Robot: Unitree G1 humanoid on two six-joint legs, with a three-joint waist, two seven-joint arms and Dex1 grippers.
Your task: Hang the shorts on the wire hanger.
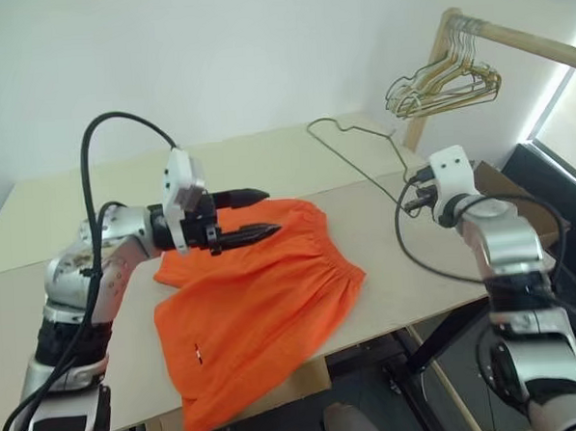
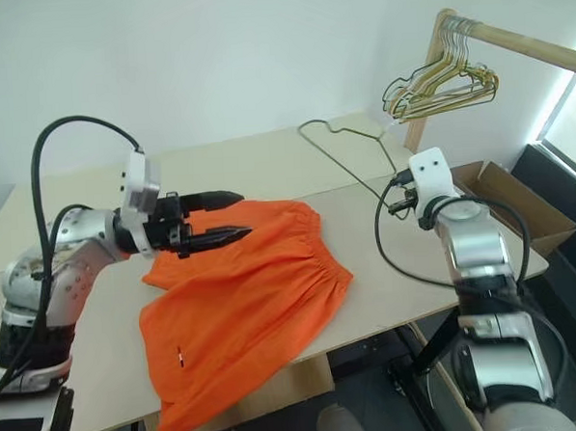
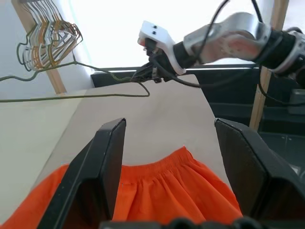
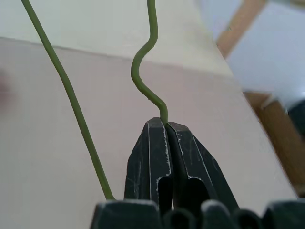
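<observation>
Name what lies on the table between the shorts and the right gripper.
Bare tabletop; the head views show nothing lying on it between the shorts and the right gripper, shut on the wire hanger.

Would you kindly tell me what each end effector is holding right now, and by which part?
The right end effector is shut on the wire hanger, pinching its wire beside a shoulder notch. The left end effector is open above the shorts, holding nothing.
</observation>
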